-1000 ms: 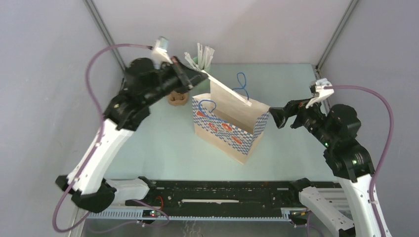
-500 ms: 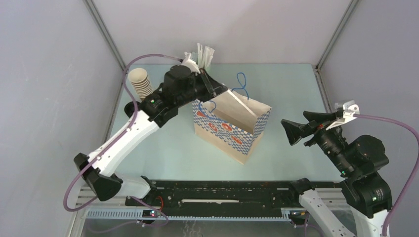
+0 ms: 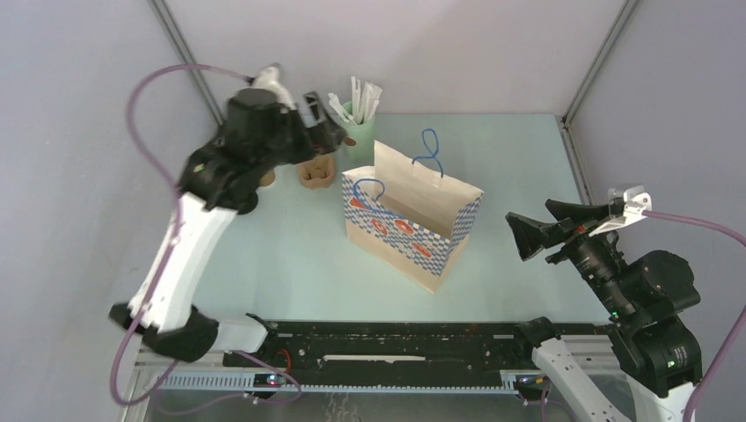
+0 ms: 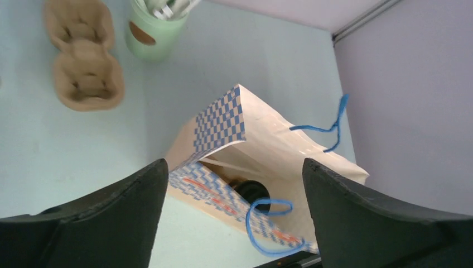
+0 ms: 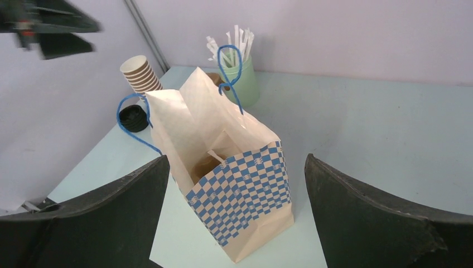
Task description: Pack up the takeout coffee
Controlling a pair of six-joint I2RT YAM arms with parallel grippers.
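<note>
By the right edge of the table (image 3: 290, 264), your right gripper (image 3: 530, 220) is hanging in the air with its jaws spread wide and nothing between them, pointing left at the paper bag (image 3: 413, 230). Through its wrist camera you are seeing the bag framed between the two dark fingers (image 5: 100, 212), apart from both.

At the middle of the table the bag is standing upright with its mouth open. Its blue-checked side is facing the near edge, and its blue cord handles (image 3: 429, 148) are sticking up. The coffee cup (image 4: 254, 191) is sitting down inside the bag; you are seeing only its round black top, and only through the left wrist camera.

Farther back, toward the far left corner, a brown pulp cup carrier (image 3: 315, 174) is lying flat on the table. Beside it, closer to the far edge, a green cup (image 3: 356, 132) is standing full of wrapped straws (image 3: 361, 92). The right wrist camera is also showing you a stack of lidless brown cups (image 5: 142, 75) by the left edge, with a stack of black lids sitting just beside it.

Above that far left area your left gripper (image 3: 327, 123) is hovering high, jaws wide apart and empty, its camera looking down into the bag's open mouth.
</note>
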